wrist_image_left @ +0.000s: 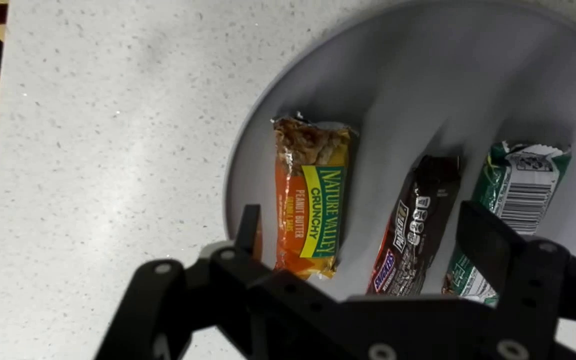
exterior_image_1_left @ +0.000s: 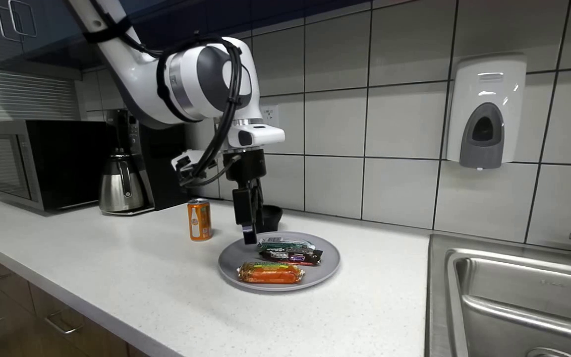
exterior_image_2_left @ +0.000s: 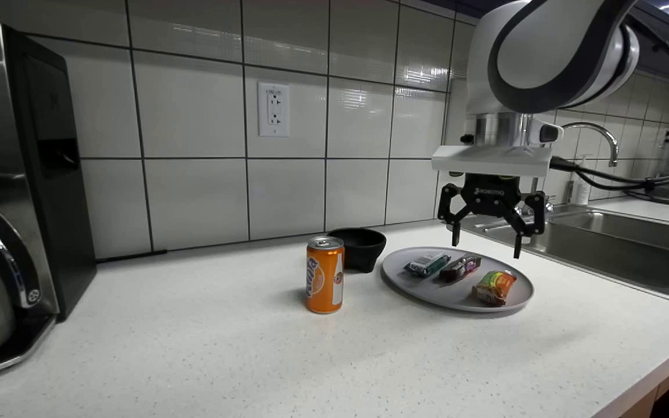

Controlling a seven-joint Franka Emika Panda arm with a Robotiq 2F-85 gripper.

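Observation:
My gripper (exterior_image_2_left: 486, 248) is open and empty, pointing down above a round grey plate (exterior_image_2_left: 445, 294); it also shows in the wrist view (wrist_image_left: 360, 212). Three wrapped bars lie on the plate. They are an orange granola bar (wrist_image_left: 310, 200), a dark brown Snickers bar (wrist_image_left: 418, 225) and a green-and-white wrapped bar (wrist_image_left: 530, 190). In the wrist view the orange and brown bars appear between the fingers, and the right finger covers part of the green bar. In an exterior view the orange bar (exterior_image_1_left: 270, 273) is nearest that camera. The fingertips appear apart from the bars.
An orange soda can (exterior_image_2_left: 324, 276) stands beside the plate, with a black bowl (exterior_image_2_left: 360, 247) near the tiled wall. A coffee maker with a steel carafe (exterior_image_1_left: 122, 183) and a microwave (exterior_image_1_left: 42, 163) stand farther along. A steel sink (exterior_image_1_left: 528, 297) is set into the counter.

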